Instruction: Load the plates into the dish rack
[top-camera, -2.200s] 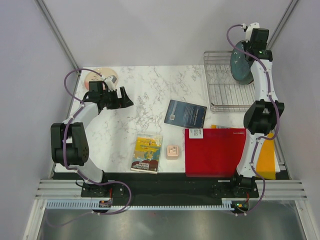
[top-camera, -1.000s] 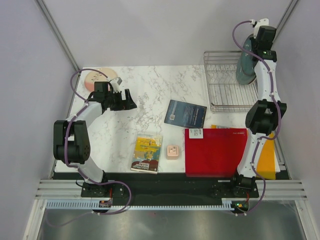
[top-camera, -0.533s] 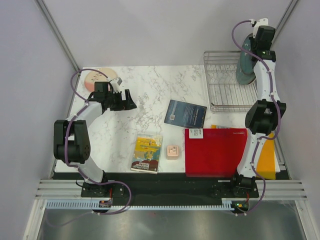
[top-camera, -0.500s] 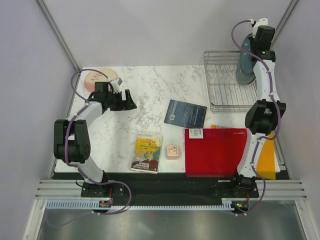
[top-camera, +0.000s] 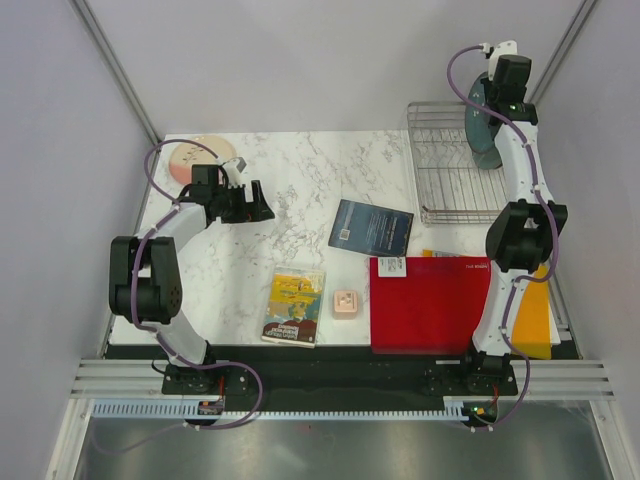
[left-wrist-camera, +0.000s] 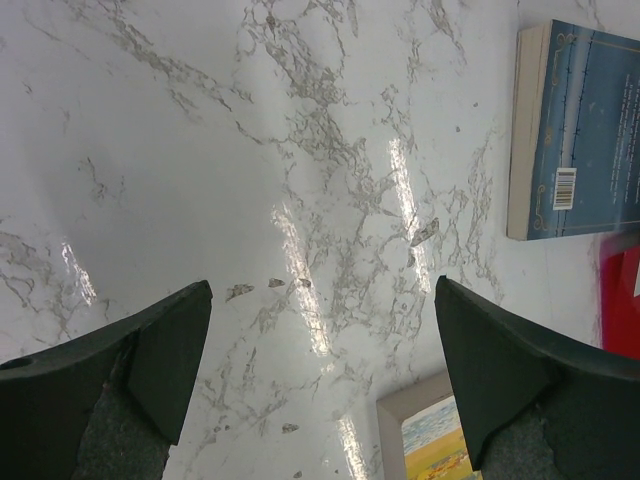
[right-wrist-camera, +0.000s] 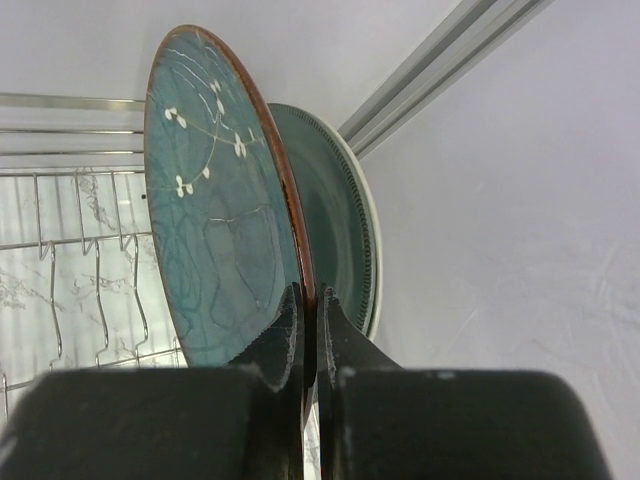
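**Right tool holds its plate over the rack**

Close to where it hung half a second ago, the right tool (right-wrist-camera: 308, 300) now holds its load over the silver wire dish rack (top-camera: 440, 175), still at the rack's right side. Its jaws are pressed tight on the rim of a round teal-faced plate with a red-brown edge and white sprigs (right-wrist-camera: 215, 200), held upright and edge-on to the tool. Just to the right of that plate stands a second round plate, dark teal with a pale rim (right-wrist-camera: 340, 230) — close, though I cannot tell whether the two touch. The rack's wires lie below and to the left of the tool.

My reading is that the arm is lining up a free slot beside the standing plate, so lowering should come next.

The left tool (left-wrist-camera: 322, 300) hangs spread wide over bare white marble worktop (left-wrist-camera: 250, 150), much as before. The cream-and-pink round plate (top-camera: 190, 152) lies behind its wrist — not yet loaded.
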